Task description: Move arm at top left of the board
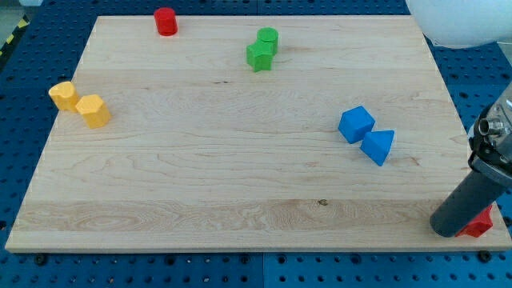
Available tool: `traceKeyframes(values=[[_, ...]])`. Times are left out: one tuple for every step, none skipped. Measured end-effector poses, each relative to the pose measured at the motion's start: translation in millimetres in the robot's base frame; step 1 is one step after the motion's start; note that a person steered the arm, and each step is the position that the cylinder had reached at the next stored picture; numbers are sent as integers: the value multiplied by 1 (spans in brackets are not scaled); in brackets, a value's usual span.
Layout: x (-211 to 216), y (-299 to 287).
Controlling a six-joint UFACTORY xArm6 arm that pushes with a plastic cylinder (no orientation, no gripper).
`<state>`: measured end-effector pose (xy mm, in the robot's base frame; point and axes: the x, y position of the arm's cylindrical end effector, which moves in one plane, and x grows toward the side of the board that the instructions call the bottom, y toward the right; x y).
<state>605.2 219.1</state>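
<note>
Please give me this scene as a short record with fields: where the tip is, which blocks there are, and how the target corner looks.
tip: my tip, view's bottom right, touching a red block
top: red cylinder; two green blocks touching
left: two yellow blocks side by side
right: blue cube beside blue wedge-like block
target corner: board top left, tip not there yet
</note>
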Motion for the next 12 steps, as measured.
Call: traceKeyframes(values=[[0, -3], [-4, -28], [-16, -60], [-19, -65], [-19, -76], [-21, -95], [-21, -97], [-21, -97], [-21, -102], [-21, -130], [-21, -151], [-21, -183]])
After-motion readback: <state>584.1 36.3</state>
